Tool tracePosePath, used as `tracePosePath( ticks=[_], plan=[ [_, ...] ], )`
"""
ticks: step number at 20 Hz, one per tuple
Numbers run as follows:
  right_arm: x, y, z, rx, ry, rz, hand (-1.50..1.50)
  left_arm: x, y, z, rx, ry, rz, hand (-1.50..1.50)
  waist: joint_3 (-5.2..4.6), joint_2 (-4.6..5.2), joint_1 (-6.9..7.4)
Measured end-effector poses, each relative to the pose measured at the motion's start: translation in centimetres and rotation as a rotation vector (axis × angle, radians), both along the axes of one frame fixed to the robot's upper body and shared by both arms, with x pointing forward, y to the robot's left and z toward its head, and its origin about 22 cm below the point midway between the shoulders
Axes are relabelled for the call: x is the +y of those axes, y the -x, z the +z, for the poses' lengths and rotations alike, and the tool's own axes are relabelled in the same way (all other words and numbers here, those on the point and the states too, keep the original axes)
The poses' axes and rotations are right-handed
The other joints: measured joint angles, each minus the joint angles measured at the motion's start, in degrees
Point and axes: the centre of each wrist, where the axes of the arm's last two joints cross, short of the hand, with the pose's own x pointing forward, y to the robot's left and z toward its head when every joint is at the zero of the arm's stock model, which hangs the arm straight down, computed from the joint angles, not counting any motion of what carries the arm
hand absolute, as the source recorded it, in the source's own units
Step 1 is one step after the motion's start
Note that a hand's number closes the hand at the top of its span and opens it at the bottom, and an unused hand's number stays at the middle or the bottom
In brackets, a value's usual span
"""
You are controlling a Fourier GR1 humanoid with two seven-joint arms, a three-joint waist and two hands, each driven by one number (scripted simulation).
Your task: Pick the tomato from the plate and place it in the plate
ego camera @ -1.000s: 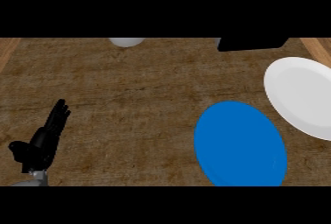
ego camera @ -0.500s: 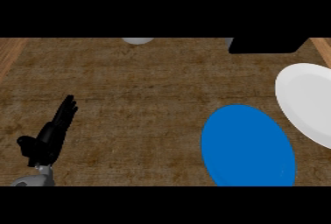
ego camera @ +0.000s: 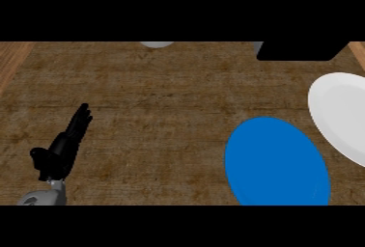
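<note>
A blue plate lies on the wooden counter at the lower right, with nothing on it. Beside it, at the right edge, a white plate is partly cut off by the view and also bare. No tomato shows anywhere. My left hand rests at the lower left, fingers straight and pointing away from me, holding nothing. My right hand is out of sight.
A pale round object peeks in at the counter's far edge. A black block sits at the far right corner. Lighter wooden strips border the counter at left and right.
The whole view has shifted: both plates and the black block sit further right and lower in the picture. My left hand has moved slightly right and up, still straight-fingered.
</note>
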Motion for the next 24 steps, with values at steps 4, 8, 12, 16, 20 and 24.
tracePosePath(
  ticks=[4, 8, 12, 16, 20, 24],
  plan=[
    [1.0, -3.3, 0.5, 0.014, -0.001, 0.044, 1.50, 0.1, -0.1, 0.1, -0.002, -0.002, 0.001, 0.00, -0.05, 0.01, 0.24],
    [2.3, -6.5, 0.4, 0.046, -0.029, 0.098, 1.50, 0.7, -0.9, 0.7, 0.000, -0.003, -0.002, 0.00, -0.10, 0.03, 0.19],
    [4.5, -10.0, -0.8, 0.069, -0.060, 0.142, 1.50, 0.9, -0.7, 0.7, 0.000, -0.006, -0.003, 0.00, -0.12, -0.03, 0.12],
    [7.3, -13.5, -2.9, 0.078, -0.080, 0.173, 1.50, 0.7, -0.8, 0.4, 0.004, -0.003, 0.003, 0.00, -0.13, -0.03, 0.03],
    [9.8, -16.3, -4.1, 0.100, -0.092, 0.187, 1.50, 0.5, -0.6, 0.2, 0.003, 0.002, 0.006, 0.00, -0.11, -0.04, 0.01],
    [12.2, -18.9, -5.8, 0.089, -0.161, 0.164, 1.50, 0.6, -0.7, 0.7, 0.000, 0.002, 0.000, 0.00, -0.11, -0.01, 0.19]
  ],
)
